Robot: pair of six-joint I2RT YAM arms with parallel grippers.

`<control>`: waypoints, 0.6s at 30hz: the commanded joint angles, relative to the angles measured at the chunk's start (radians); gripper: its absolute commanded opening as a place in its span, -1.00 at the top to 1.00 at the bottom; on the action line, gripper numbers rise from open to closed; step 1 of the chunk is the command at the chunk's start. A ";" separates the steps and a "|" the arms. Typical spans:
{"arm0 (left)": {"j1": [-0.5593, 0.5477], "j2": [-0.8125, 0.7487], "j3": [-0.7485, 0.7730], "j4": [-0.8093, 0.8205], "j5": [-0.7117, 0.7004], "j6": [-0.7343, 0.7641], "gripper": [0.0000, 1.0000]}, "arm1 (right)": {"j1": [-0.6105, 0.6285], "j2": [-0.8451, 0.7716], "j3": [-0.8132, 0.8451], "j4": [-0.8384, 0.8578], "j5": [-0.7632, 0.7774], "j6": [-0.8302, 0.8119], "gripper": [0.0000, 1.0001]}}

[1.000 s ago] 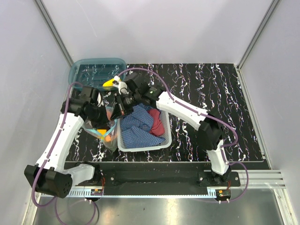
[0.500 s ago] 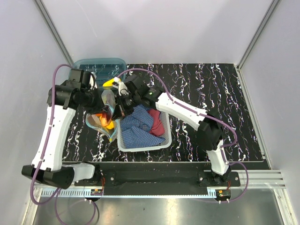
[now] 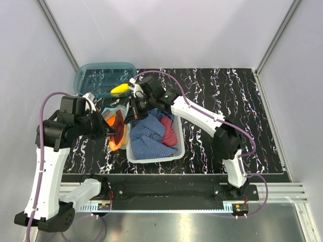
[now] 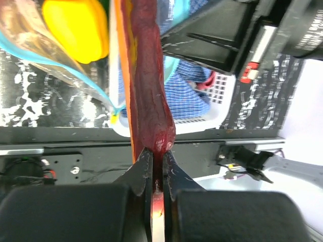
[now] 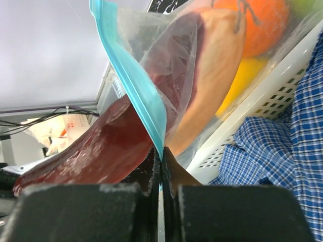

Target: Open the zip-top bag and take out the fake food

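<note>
Just off the basket's left wall, the bag hangs in the air between the two arms. The right gripper has its jaws pinched tight on the teal zip strip at one side of the mouth. The left gripper is clamped on the end of a dark red piece, a long glossy slab that runs from inside the bag out past the strip. More fake food sits in the bag: an orange piece, a yellow piece and a tan piece, all pressed against the plastic.

It is crowded there. The right arm reaches across above the basket's far-left corner. Its black wrist is close to the left one, and the basket's wall stands right beside the bag. Inside the basket lie a blue check cloth and, against that cloth's right side, a red cloth.

Beyond the basket's far-left corner stands a teal bin on the table. A loose yellow piece lies at the bin's near corner. Whether it is in the bin or just outside it, I cannot tell.
</note>
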State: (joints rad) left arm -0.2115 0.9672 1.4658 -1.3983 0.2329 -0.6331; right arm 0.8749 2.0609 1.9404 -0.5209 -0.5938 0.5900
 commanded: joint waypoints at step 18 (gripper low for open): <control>-0.005 -0.222 0.175 -0.081 0.056 -0.185 1.00 | -0.043 -0.007 -0.037 0.018 -0.050 0.027 1.00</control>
State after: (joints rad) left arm -0.2119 0.7132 1.5505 -1.4101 0.3340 -0.7990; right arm 0.8330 2.0941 1.9369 -0.5140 -0.6224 0.6292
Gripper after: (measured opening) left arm 0.050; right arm 0.011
